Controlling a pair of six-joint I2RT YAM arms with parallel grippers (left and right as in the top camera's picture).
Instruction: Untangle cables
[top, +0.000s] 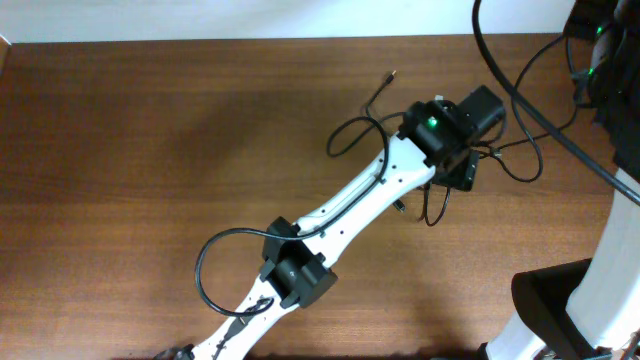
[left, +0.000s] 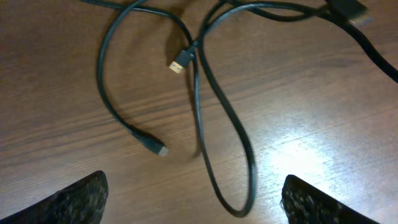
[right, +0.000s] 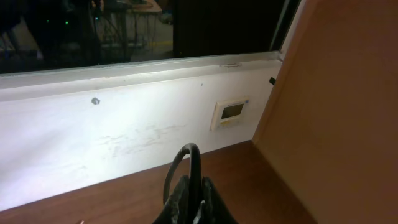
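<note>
Item: your left arm, stretched diagonally toward the table's (top: 150, 150) far right. The left gripper (left: 196, 202) is spread wide and hovers above the cables (left: 199, 112), which lie looped on the wood.
Item: your right gripper (right: 193, 199), raised and facing the wall (right: 124, 137), fingers pressed together, with a black loop (right: 186, 148) at their tips.

overhead: fixed above, looks straight down on the wooden table (top: 120, 150); far enough to take in much of the left arm (top: 360, 195).
left wrist: close over the tabletop, tilted down; the left gripper (left: 193, 208) tips sit in the bottom corners.
right wrist: faces off the table toward a white wall (right: 93, 143) and a dark window (right: 124, 31); right gripper (right: 193, 202) at bottom centre.
shared: overhead and left wrist both show the cables (top: 380, 88) (left: 198, 99).
right wrist overlap: cannot tell.
</note>
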